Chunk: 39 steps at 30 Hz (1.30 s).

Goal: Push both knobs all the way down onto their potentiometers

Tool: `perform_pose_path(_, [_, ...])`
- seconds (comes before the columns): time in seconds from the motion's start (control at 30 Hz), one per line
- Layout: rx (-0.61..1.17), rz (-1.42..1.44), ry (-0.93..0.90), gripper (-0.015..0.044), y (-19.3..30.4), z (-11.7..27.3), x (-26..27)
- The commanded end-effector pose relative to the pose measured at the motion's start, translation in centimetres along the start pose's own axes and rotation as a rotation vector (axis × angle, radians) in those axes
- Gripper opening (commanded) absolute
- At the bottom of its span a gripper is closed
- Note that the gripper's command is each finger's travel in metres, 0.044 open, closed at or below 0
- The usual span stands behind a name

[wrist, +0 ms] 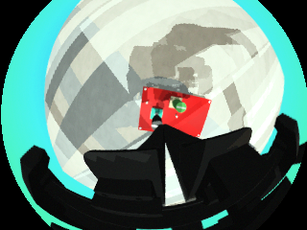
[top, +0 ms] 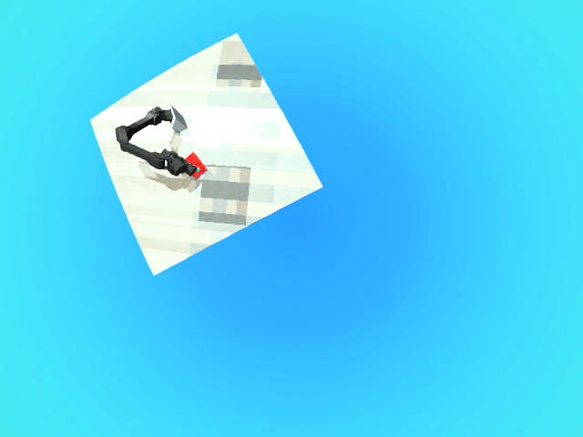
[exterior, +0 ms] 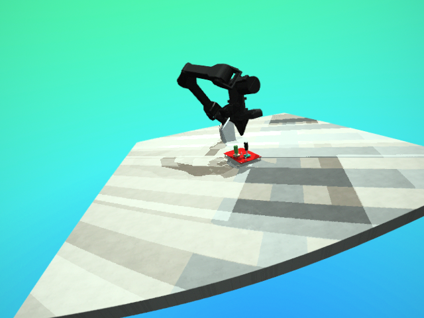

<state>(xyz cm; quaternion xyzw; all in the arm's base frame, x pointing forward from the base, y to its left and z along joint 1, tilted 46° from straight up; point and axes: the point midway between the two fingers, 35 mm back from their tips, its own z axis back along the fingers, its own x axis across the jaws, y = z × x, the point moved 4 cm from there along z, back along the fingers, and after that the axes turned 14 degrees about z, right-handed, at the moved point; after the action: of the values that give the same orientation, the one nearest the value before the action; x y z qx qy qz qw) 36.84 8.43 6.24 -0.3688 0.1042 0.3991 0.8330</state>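
Note:
The red circuit board (top: 193,157) (exterior: 254,157) (wrist: 192,121) stands on short legs. In the exterior view, the black knob (exterior: 246,146) (wrist: 156,120) sits high over the teal potentiometer (exterior: 247,156) (wrist: 156,111), with thin shaft showing between them. The green knob (exterior: 235,149) (wrist: 180,106) is upright and its lower end is close to the beige potentiometer (wrist: 172,99); whether they touch is too small to tell. My gripper (exterior: 242,134) (wrist: 163,128) is shut and empty, tip down, a little above the black knob's top and apart from it in the exterior view.
The grey angular block (top: 178,121) (exterior: 227,131) stands at the arm's base, behind the board in the exterior view. The patterned table (top: 164,226) (exterior: 154,218) has straight outer edges in the top view. The arm's shadow falls beside the board.

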Motion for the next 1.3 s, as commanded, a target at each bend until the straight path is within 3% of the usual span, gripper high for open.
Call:
perform_pose_path(0.0, [0.006, -0.125, 0.0, 0.0, 0.2, 0.3, 0.2])
perform_pose_path(0.93, [0.001, -1.089, 0.037, 0.0, 0.8, 1.4, 1.2])
perform_pose_path(1.27, [-0.001, -1.112, 0.038, 0.0, 0.9, -0.6, 1.1])
